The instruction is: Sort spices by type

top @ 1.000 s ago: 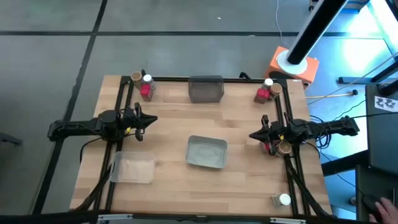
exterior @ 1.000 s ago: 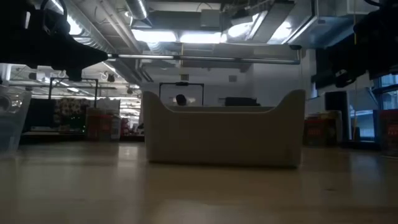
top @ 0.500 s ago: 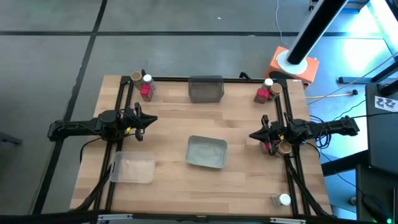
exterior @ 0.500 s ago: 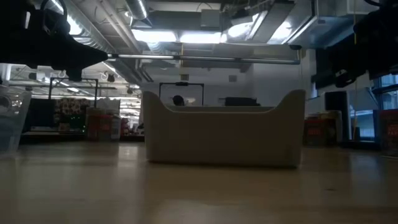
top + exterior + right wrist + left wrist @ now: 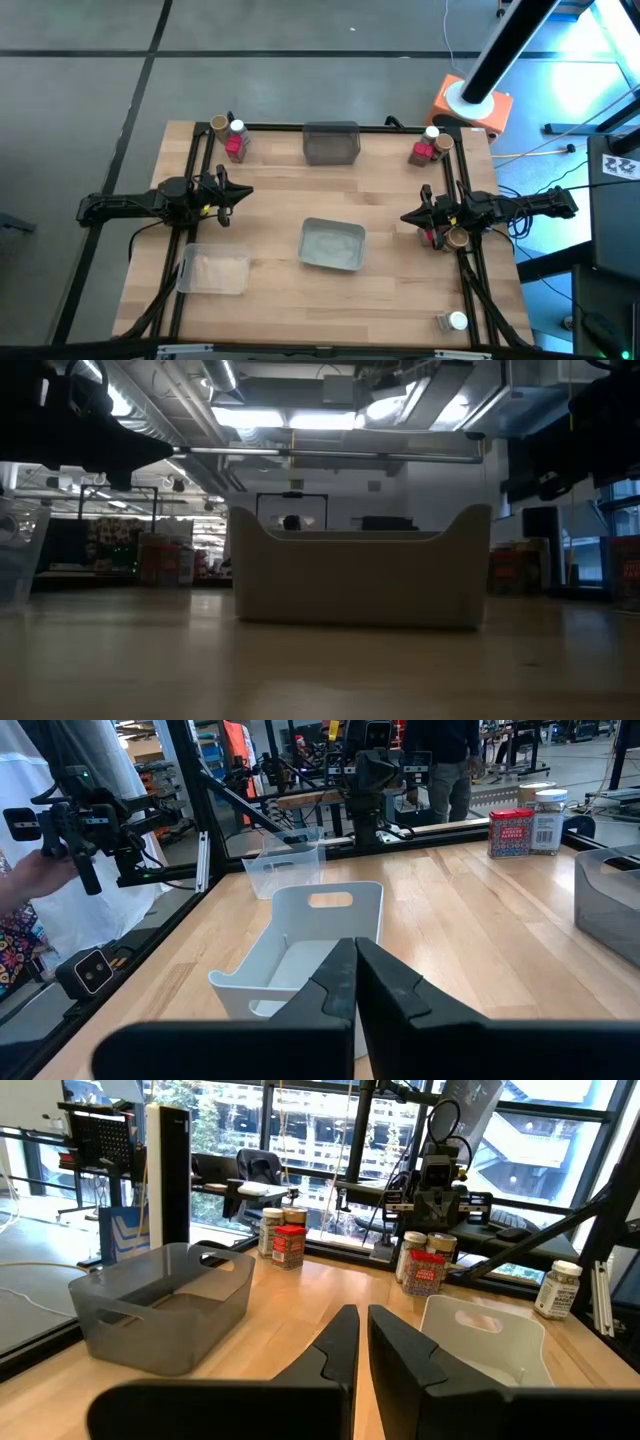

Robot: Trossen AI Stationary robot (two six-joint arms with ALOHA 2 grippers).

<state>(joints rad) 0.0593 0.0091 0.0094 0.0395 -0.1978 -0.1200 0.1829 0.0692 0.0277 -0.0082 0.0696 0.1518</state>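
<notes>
My right arm partly hides the spice jars [image 5: 447, 237] at the right of the high view. The grey tray [image 5: 612, 900] is cut off at the right edge.

Bright overhead light above, dim backlit view at counter height.

From above, the wooden counter [image 5: 330, 210] is evenly lit, with only faint shadows under the arms and a cool blue glow at the right edge. At counter level the ceiling lamps [image 5: 290, 418] glare hard, so the white tray [image 5: 360, 575] looks greyish and the arms overhead read as black silhouettes; the near counter surface is soft and out of focus. Daylight pours through the windows [image 5: 300, 1140] behind the left wrist view, washing out the upper corners. In both wrist views the near dark fingers [image 5: 345, 985] are blurred.
</notes>
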